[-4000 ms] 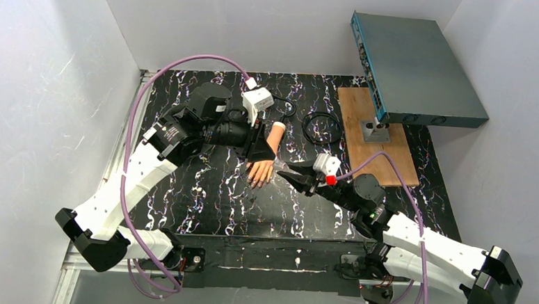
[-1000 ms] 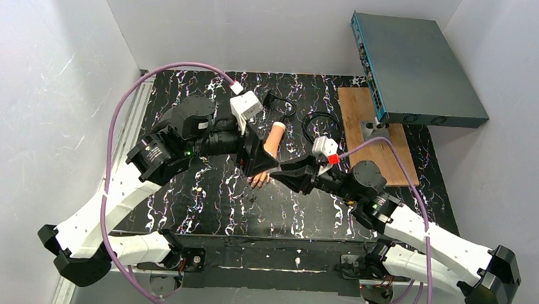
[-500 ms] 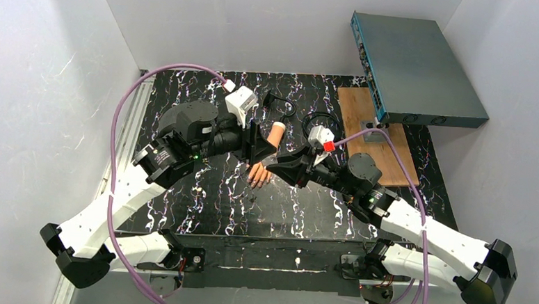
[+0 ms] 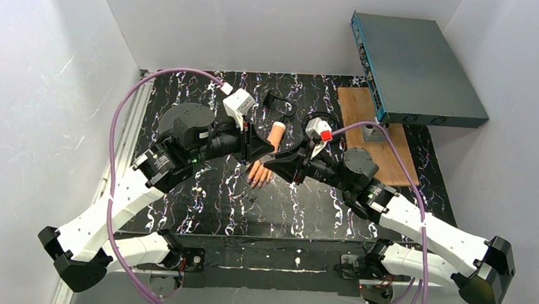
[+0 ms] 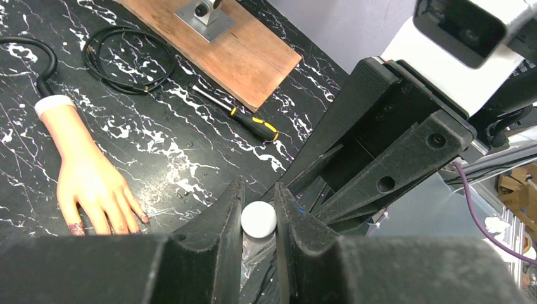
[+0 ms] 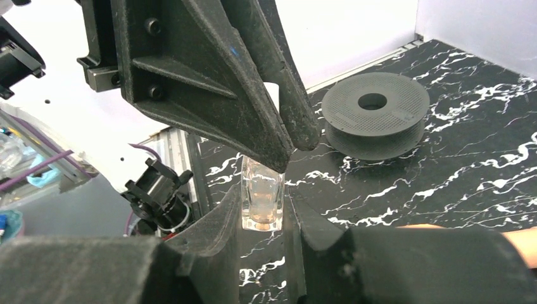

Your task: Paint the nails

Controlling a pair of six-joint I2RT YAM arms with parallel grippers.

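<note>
The flesh-coloured mannequin hand [image 4: 260, 171] lies palm down on the black marbled table, white wrist stub pointing away. It also shows in the left wrist view [image 5: 85, 180], where a dark purplish nail [image 5: 144, 218] shows at a fingertip. My left gripper [image 4: 268, 154] is shut on the round white cap [image 5: 258, 220] of a polish bottle. My right gripper [image 4: 274, 163] is shut on the clear glass bottle [image 6: 261, 202]. The two grippers meet tip to tip just above and to the right of the hand. The left fingers [image 6: 253, 126] sit on top of the bottle.
A wooden board [image 4: 375, 133] with a metal bracket lies at the back right, under a teal box [image 4: 414, 69]. A coiled black cable [image 4: 321, 127] and a yellow-and-black screwdriver [image 5: 244, 119] lie to the right of the hand. A grey spool [image 6: 373, 114] stands on the table's left part.
My right gripper moved left from beside the hand and met the left gripper over it. The left arm swung back slightly. The hand stayed put.
</note>
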